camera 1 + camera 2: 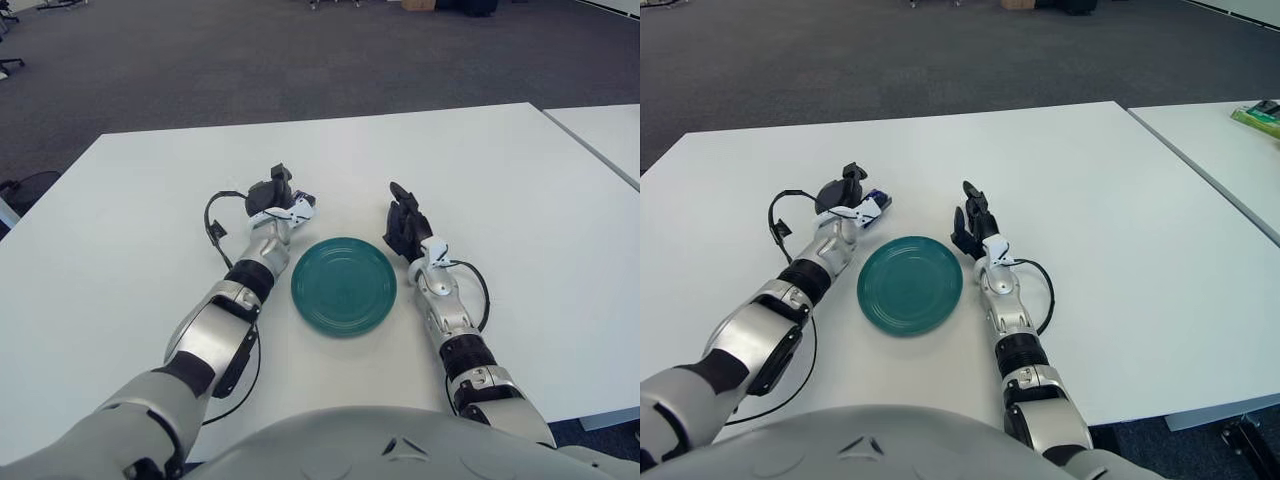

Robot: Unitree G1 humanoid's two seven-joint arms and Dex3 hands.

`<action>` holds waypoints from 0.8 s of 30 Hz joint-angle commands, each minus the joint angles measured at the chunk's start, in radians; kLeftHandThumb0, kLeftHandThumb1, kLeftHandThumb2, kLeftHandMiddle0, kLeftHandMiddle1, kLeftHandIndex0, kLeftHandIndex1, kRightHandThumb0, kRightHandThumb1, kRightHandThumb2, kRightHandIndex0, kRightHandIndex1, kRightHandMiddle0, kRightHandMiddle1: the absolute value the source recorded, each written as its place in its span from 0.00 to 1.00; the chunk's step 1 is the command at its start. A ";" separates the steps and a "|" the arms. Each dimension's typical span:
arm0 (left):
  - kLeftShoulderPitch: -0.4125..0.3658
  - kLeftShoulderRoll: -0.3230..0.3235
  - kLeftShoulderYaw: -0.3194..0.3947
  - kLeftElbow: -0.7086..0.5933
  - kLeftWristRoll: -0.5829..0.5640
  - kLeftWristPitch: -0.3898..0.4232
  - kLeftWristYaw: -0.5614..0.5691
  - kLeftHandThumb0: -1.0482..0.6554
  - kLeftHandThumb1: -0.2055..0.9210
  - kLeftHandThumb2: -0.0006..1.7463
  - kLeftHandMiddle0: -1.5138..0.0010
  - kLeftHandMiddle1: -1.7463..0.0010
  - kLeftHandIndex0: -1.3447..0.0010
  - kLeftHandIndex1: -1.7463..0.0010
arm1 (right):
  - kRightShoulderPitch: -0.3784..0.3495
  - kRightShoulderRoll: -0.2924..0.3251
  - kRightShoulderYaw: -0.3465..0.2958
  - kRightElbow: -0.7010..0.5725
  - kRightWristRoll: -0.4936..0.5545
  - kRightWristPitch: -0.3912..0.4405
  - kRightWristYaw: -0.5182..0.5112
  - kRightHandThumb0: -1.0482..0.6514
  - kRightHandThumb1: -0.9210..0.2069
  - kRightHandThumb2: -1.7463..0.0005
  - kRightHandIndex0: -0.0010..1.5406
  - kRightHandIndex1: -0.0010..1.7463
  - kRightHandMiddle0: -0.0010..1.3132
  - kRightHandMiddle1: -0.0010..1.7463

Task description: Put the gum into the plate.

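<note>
The left hand [272,194] reaches over the small blue-and-white gum packet [876,202], grip unclear, just beyond the round teal plate [344,285]; right hand [405,226] idles open beside it.

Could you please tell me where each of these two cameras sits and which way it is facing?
Left eye view: on the head, looking forward and down at the white table; both forearms and the torso top show.
Right eye view: beside it, slightly rightward, facing the same way; it adds a neighbouring table's green item.
Shared: the green plate, the left hand at the gum behind the plate's left edge, and the right hand beside its right edge.
</note>
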 commanded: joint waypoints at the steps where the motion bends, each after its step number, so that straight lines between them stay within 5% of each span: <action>1: -0.052 -0.006 0.017 0.065 -0.016 0.034 0.041 0.00 1.00 0.37 0.77 0.97 1.00 0.53 | 0.137 0.000 0.013 0.100 -0.012 0.137 0.000 0.17 0.00 0.51 0.06 0.00 0.00 0.10; 16: -0.104 -0.032 0.035 0.136 -0.072 0.018 0.063 0.00 1.00 0.39 0.88 1.00 1.00 0.78 | 0.140 0.014 0.017 0.109 -0.015 0.144 -0.014 0.17 0.00 0.51 0.06 0.00 0.00 0.09; 24: -0.115 -0.043 0.033 0.156 -0.088 0.018 0.040 0.00 1.00 0.40 0.93 1.00 1.00 0.81 | 0.141 0.020 0.018 0.110 -0.009 0.152 -0.010 0.16 0.00 0.51 0.06 0.00 0.00 0.09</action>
